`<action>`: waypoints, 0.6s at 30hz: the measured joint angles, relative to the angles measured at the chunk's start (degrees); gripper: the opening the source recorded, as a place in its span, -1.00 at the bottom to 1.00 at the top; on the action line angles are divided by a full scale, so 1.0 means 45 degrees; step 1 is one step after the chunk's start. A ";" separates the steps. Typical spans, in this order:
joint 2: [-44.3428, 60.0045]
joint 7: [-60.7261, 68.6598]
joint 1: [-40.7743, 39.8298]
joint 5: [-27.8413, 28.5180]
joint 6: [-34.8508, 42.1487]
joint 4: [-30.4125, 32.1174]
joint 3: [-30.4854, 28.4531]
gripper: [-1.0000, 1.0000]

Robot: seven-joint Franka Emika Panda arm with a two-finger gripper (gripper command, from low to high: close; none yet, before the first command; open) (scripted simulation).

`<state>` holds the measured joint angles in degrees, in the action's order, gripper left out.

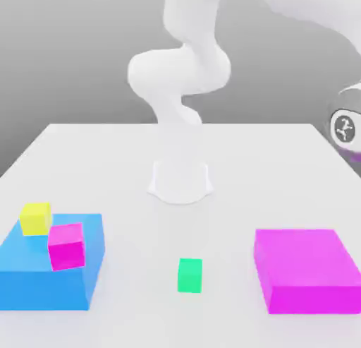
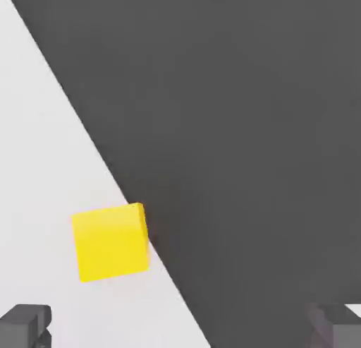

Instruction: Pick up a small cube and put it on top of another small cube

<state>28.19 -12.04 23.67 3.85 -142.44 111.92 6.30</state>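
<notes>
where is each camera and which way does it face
exterior view: off the arm, facing across the white table toward the arm and its base.
hand view: on the hand, looking down past the open gripper at a yellow cube by the table edge.
shared: the white table, and a yellow cube in each; whether it is the same one is unclear.

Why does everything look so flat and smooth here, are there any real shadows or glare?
Exterior view: soft, even light, no glare; the white table fades into a grey backdrop, and the green cube casts barely any shadow. Hand view: the yellow cube looks evenly lit with a darker side face, against flat dark grey.
</notes>
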 joint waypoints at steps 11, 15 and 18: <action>0.2598 0.0116 0.0519 0.0578 -0.1313 -0.0692 -0.0202 -1.00; 0.1899 0.0182 0.0479 0.0484 -0.0794 -0.0509 -0.0130 -1.00; 0.0671 0.0800 0.0138 0.0469 -0.0284 0.0202 -0.0079 -1.00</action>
<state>31.21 -8.44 24.29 5.96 -143.72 112.83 5.95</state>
